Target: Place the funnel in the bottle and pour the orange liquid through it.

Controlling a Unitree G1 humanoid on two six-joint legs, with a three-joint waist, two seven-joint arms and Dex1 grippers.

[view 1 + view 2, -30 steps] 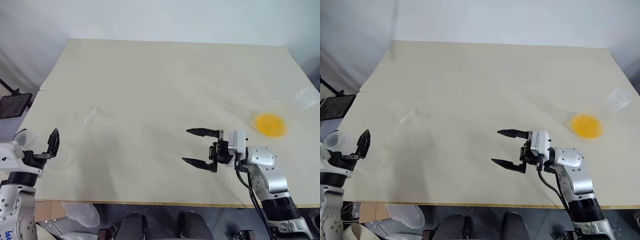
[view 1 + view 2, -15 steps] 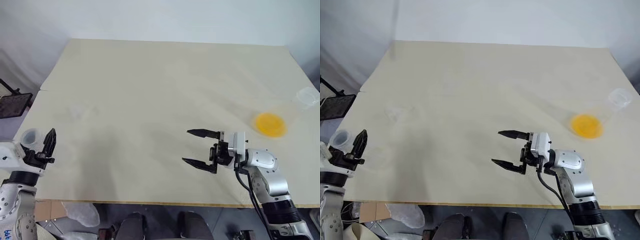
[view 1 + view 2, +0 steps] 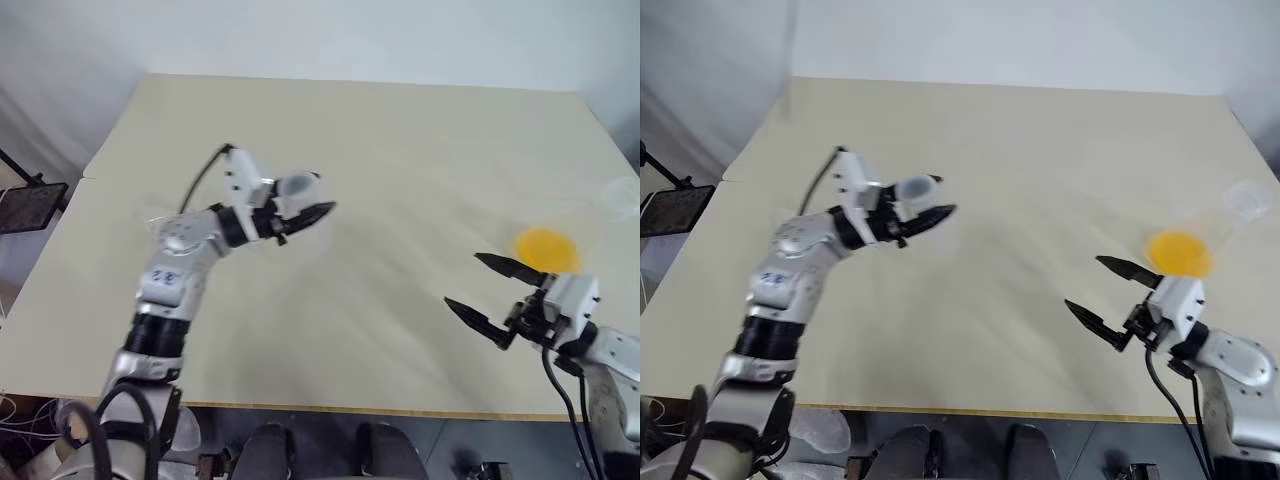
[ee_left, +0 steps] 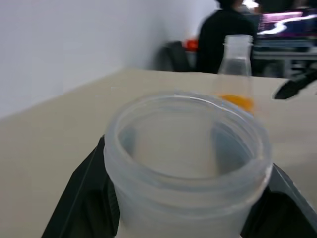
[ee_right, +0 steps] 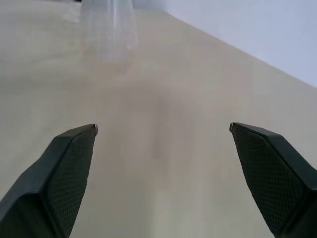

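While the L gripper (image 3: 310, 205) hangs above the table (image 3: 350, 110), left of centre, its black fingers (image 4: 81, 196) are clamped on the clear bottle (image 3: 297, 186), one on each side just below the wide round mouth. The bottle is off the table and looks empty. Blue marking on the L forearm is too small to read. R gripper (image 3: 465, 283) is near the front right, above the table, fingers wide apart w/ nothing between them, tips pointing toward centre. Just behind it stands a clear flask (image 4: 237, 64), upright, w/ the orange liquid (image 3: 545, 248) low in its base; flask and R gripper are apart, and well apart from the bottle. A faint clear shape on the table by the L arm may be the funnel, can't tell. Beyond the table, in the L wrist view: a person (image 4: 223, 34) in dark clothes and a lit screen (image 4: 287, 22), its writing unreadable.
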